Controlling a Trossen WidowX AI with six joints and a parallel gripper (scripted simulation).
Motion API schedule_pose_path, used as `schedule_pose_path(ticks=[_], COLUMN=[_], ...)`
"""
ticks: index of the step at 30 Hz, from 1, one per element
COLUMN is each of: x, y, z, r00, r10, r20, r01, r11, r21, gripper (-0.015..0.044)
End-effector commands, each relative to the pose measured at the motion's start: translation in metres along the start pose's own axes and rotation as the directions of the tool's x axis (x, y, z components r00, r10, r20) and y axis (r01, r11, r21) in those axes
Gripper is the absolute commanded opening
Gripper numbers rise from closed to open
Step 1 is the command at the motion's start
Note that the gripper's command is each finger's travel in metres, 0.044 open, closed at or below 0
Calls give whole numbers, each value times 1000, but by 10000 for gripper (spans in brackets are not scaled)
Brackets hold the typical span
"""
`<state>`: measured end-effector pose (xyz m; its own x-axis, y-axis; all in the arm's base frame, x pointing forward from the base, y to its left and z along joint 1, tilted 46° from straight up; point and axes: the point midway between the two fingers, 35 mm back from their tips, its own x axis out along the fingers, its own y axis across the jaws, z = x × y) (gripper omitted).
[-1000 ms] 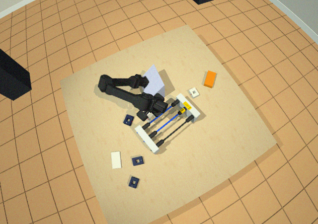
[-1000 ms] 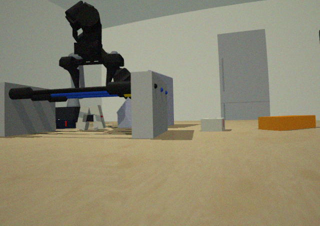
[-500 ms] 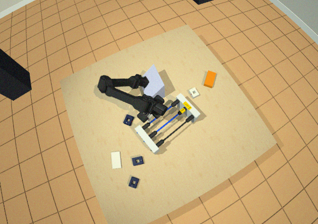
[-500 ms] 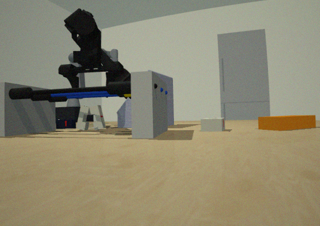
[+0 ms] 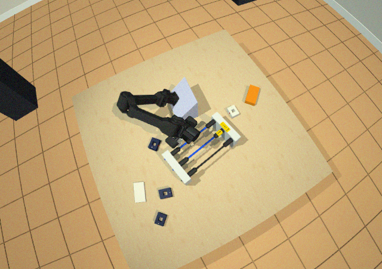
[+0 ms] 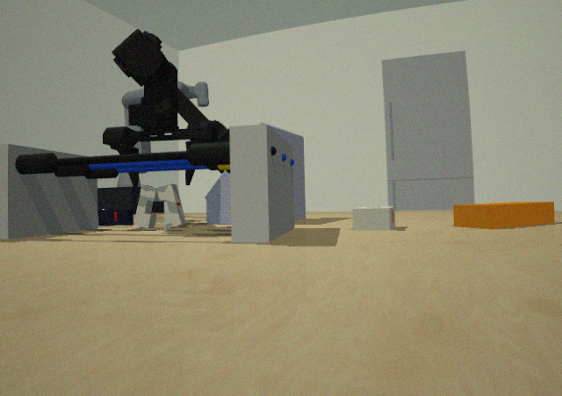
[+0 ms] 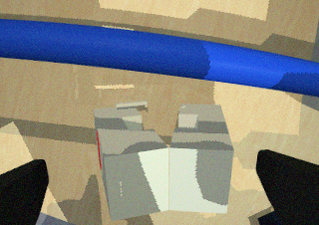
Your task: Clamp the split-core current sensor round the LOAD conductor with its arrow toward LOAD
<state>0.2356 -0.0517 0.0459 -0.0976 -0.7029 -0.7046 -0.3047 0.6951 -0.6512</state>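
The open white split-core sensor [image 6: 173, 208] [image 7: 209, 172] stands on the table beside the rack, its two jaws spread apart. A red mark shows on its left side in the wrist view. My gripper [image 6: 162, 184] [image 7: 154, 167] is open and empty, pointing down, its fingertips on either side of the sensor and around the height of its top in the exterior view. The LOAD conductor [image 5: 200, 147] is the middle, blue one, with a yellow arrow band [image 5: 219, 133] near the LOAD marker [image 5: 225, 126]. Another blue conductor [image 5: 203, 129] [image 7: 125, 53] runs close beside the sensor; its ends are out of the wrist view.
The rack's white end blocks [image 5: 176, 167] [image 5: 233, 133] hold the conductors, including a black one [image 5: 209, 157]. A lilac block [image 5: 185, 99] stands near the arm. A closed white sensor [image 5: 228, 112], an orange block [image 5: 252, 95], a white slab [image 5: 139, 192] and dark sensors [image 5: 150, 144] [image 5: 161, 194] lie around.
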Motion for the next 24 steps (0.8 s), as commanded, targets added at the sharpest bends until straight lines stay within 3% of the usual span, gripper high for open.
schedule_pose_path(ticks=[1,3,7,22,24], x=[7,9,5,5,2], y=[-1,-1,0,0,0], z=[-1,-2,-1,-1,0], r00=[1000,1000,1000,1000,1000], r10=[-6,-7,-1,-1,0], r20=[-1,-2,-1,-1,-1], r01=[6,7,1,1,0], r11=[1000,1000,1000,1000,1000], r21=[-4,-4,0,0,0], gripper=[440,440,335,235,182])
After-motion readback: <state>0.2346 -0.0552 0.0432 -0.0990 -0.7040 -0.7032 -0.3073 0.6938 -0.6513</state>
